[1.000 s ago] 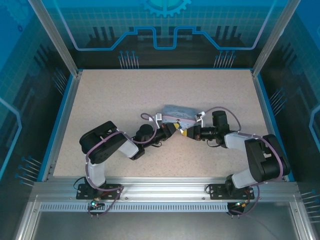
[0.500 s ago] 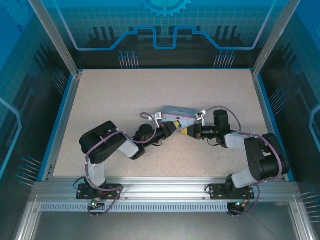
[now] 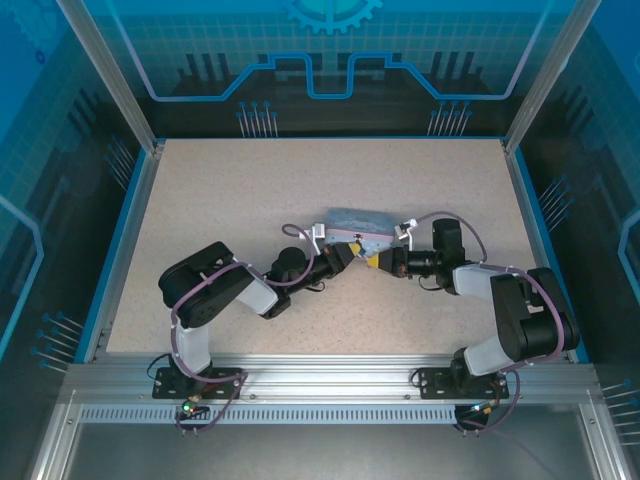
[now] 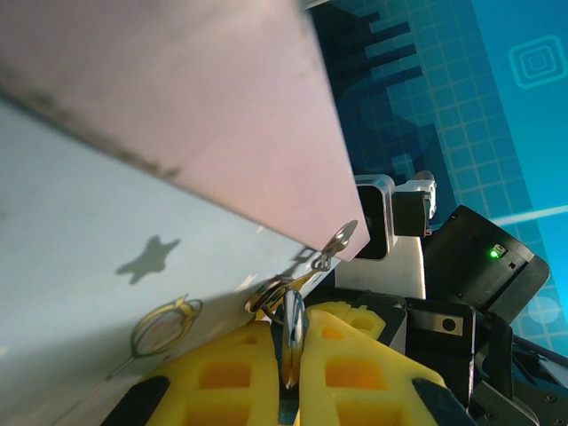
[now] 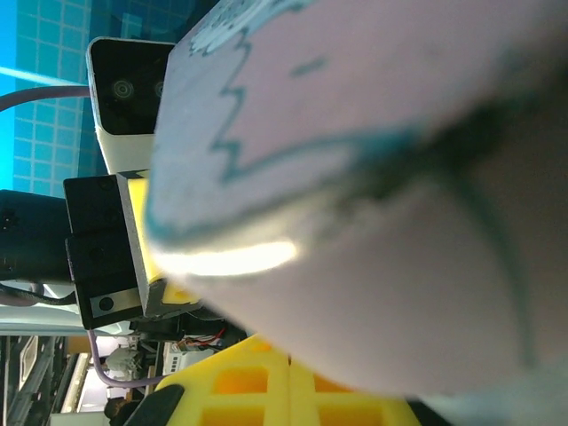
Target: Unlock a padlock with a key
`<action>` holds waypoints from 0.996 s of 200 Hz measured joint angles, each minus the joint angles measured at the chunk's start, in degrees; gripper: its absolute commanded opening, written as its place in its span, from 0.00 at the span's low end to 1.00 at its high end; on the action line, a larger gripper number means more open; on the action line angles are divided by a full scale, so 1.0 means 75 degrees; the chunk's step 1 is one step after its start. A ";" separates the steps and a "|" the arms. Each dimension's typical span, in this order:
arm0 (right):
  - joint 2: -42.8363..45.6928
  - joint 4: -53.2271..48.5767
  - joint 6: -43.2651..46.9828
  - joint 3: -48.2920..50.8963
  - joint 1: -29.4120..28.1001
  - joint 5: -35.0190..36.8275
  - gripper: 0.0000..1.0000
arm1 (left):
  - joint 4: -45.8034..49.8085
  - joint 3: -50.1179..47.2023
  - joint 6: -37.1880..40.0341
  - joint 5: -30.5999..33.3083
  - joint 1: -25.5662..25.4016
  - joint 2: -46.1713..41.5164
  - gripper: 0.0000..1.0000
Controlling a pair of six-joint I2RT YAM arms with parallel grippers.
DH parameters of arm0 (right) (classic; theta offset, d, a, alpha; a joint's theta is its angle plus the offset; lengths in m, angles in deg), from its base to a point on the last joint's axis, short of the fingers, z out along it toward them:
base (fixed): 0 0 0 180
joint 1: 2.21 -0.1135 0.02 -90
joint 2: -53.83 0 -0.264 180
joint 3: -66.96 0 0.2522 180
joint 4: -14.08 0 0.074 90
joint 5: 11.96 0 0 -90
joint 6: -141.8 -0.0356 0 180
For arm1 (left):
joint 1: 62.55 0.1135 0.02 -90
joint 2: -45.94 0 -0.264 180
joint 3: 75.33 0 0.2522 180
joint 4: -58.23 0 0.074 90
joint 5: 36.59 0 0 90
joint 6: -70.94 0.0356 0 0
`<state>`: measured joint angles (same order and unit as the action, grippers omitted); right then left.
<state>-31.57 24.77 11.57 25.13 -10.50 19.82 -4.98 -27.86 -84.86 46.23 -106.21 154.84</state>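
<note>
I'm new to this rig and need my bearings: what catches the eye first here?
Two black arms meet at the middle of the speckled beige table, their fingers close together beside a pale blue rectangular tin with a cartoon lid. In the left wrist view, the left arm's yellow fingers pinch a small padlock with a silvery metal shackle at the tin's edge. The right wrist view has the tin close up and blurred.

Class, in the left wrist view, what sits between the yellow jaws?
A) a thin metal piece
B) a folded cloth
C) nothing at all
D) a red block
A: a thin metal piece, apparently the padlock's shackle, stands edge-on, pinched between the yellow jaws of the left gripper, just below the pale blue tin.
</note>
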 measured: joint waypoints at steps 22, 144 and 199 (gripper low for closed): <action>-0.0003 -0.0055 0.0052 -0.0023 0.0032 -0.0044 0.00 | -0.0003 0.0000 0.0020 -0.0020 0.0000 0.0000 0.00; -0.0353 0.0810 -0.0332 0.0108 -0.0204 0.0128 0.00 | 0.0117 0.0000 0.0029 0.0251 0.0000 -0.0003 0.00; -0.0353 0.1046 -0.0618 0.0143 -0.0341 0.0344 0.00 | 0.0114 0.0000 0.0026 0.0393 0.0000 0.0000 0.00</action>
<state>-34.22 32.62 6.94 26.20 -13.06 22.40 -4.13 -27.86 -84.66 49.18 -106.21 154.84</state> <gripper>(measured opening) 0.051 0.092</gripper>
